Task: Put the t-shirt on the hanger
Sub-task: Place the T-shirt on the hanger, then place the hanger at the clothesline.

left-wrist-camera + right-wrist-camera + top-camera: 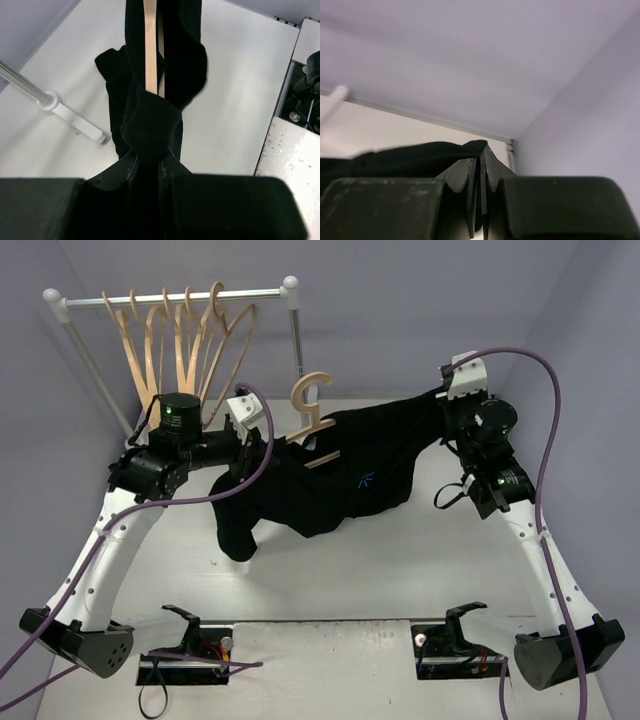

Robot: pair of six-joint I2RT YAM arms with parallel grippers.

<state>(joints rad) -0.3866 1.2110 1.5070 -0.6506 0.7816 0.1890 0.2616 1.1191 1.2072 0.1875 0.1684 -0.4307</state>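
Black short-sleeved fabric t-shirt (345,475) hangs above the white table (330,580), stretched between two arms. From the shirt's middle, the left gripper (246,445) is at 9 o'clock and the right gripper (447,408) at 2 o'clock.

The pale tan wooden hanger (316,420) sits partly inside the cloth. Its rounded hook pokes out at 12 o'clock and a strip of its lower bar shows beside the collar.

In the left wrist view, the left gripper (150,161) has its fingers pinched on a bunched wad of black fabric, with the hanger's (150,55) wood running straight out beyond it. I cannot tell whether wood is inside that pinch too.

The right gripper (481,167) has its fingers pressed together on a thin edge of the t-shirt (415,152).

Pulling from opposite ends likely keeps the shirt taut so that the shoulders can settle over the hanger. One sleeve droops toward 7 o'clock, so the shirt looks only partly seated.

Spare wooden hangers (175,335) hang on the metal rail (180,298) at 11 o'clock.
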